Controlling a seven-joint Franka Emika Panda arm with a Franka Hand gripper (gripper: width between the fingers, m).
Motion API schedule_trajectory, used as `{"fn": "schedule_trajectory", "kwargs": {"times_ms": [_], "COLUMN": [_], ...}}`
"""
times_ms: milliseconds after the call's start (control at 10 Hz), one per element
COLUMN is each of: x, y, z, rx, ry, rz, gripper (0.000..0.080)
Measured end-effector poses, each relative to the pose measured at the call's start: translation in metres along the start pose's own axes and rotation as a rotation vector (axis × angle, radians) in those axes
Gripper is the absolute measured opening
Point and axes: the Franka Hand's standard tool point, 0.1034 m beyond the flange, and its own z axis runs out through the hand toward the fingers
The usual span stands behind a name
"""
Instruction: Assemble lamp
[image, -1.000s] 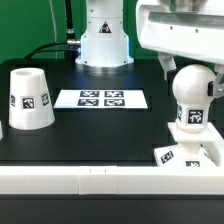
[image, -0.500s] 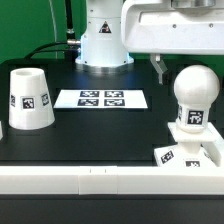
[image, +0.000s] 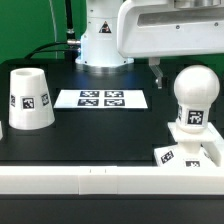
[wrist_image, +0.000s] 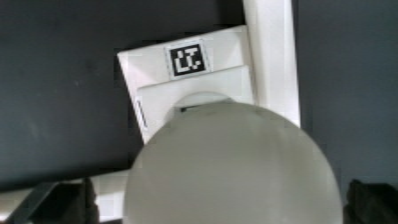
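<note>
The round-headed bulb (image: 193, 95) stands upright on the flat square base (image: 205, 152) at the exterior view's right, against the white front rail. The tapered shade (image: 28, 98) stands alone, wide end down, at the exterior view's left. My gripper (wrist_image: 210, 200) is open. Its dark fingers (wrist_image: 50, 202) sit wide apart on either side of the bulb's head (wrist_image: 231, 165), which fills the wrist view between them. Beyond the head the base (wrist_image: 160, 95) shows with its tag. In the exterior view one finger (image: 157, 68) hangs just beside and behind the bulb's head; the other is hidden.
The marker board (image: 101, 98) lies flat on the black table between shade and bulb. The robot's white pedestal (image: 103, 40) stands behind it. A white rail (image: 80, 180) runs along the table's front edge.
The gripper has turned in place, still over the bulb's head. The bulb, base and shade have not moved.
</note>
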Motion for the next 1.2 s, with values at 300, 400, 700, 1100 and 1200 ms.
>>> {"fn": "schedule_trajectory", "kwargs": {"times_ms": [300,400,700,1100,1200], "x": [-0.001,-0.001,-0.001,0.001,0.001], "y": [0.0,0.001,0.006,0.013,0.015], "z": [0.003,0.003,0.005,0.004,0.004], "rx": [-0.017,-0.026,-0.051,-0.073,-0.08], "ry": [-0.005,-0.006,-0.018,-0.031,-0.036], "rz": [-0.29,-0.394,-0.667,-0.917,-0.98], "gripper": [0.0699,0.0699,0.0699,0.0699,0.0699]}}
